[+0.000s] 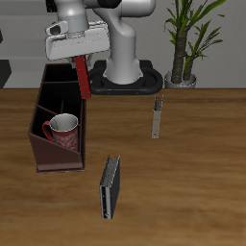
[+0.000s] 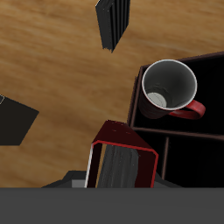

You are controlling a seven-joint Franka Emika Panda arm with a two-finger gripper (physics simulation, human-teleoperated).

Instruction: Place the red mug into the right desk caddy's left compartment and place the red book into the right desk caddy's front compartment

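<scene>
Above the long dark maroon-brown box caddy (image 1: pixel 58 120), near the back of the wooden surface (image 1: pixel 192 183), I see my pincer (image 1: pixel 83 65) clamped on the thin red hardcover book (image 1: pixel 84 79), which hangs upright in the air at the caddy's right side wall, its lower end just above the walls. From the wrist camera the red book (image 2: pixel 122 157) shows its dark grey page edges close under the lens, mostly beside the caddy's side wall. Inside the caddy's wide section at the low, sloped end, nearest the surface's front edge, sits the red speckled mug (image 1: pixel 62 128) with its white inside (image 2: pixel 169 86) facing up and its loop handle (image 2: pixel 191 109) pointing along the divider. Beside the caddy, towards the front edge, a dark grey-black book (image 1: pixel 110 186) stands on its edge on the surface. Farther back, a small pale upright object (image 1: pixel 156 120) stands apart from everything; I cannot tell what it is.
</scene>
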